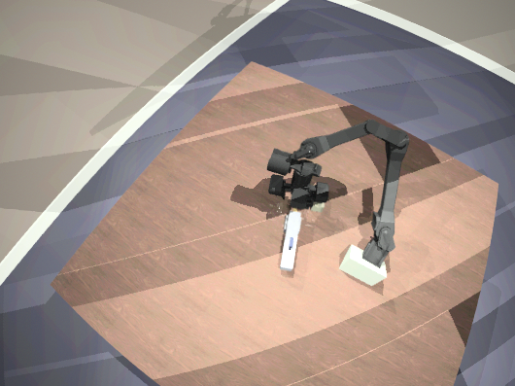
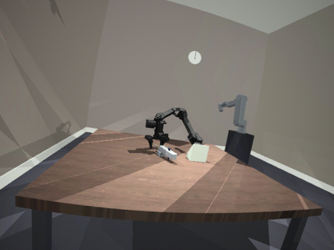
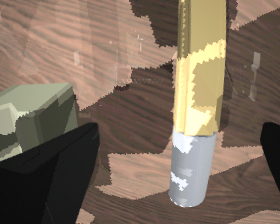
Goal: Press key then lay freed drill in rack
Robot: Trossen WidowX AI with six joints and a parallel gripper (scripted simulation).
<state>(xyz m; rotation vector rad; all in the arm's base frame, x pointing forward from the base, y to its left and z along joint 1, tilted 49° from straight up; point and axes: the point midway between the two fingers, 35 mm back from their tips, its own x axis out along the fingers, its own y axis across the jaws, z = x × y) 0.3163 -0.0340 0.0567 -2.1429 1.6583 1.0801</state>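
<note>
The black two-fingered claw (image 1: 299, 193) (image 2: 156, 146) (image 3: 184, 132) is released, fingers wide either side of the yellow drill w/ a round grey metal end (image 1: 295, 210) (image 3: 197, 100), gap on both sides. Drill sticks out of the far end of the long white housing (image 1: 290, 257) (image 2: 169, 153) on the brown wooden worktop (image 1: 219, 324) (image 2: 189, 191) (image 3: 100, 30). Small blue key (image 1: 291, 242) (image 2: 169, 148) sits on top of it; can't tell if pressed fully. Faceted pale-green block (image 1: 318, 207) (image 3: 50, 110), prob. the rack, is beside the drill.

Step in hand, prob.: lining up on the drill. Centre b/w the fingers, go down straight, close on the yellow part, then pull along its axis, no twist. If it sticks, re-press key w/ claw closed. Keep the near finger off the block, else it may get shoved.
</note>
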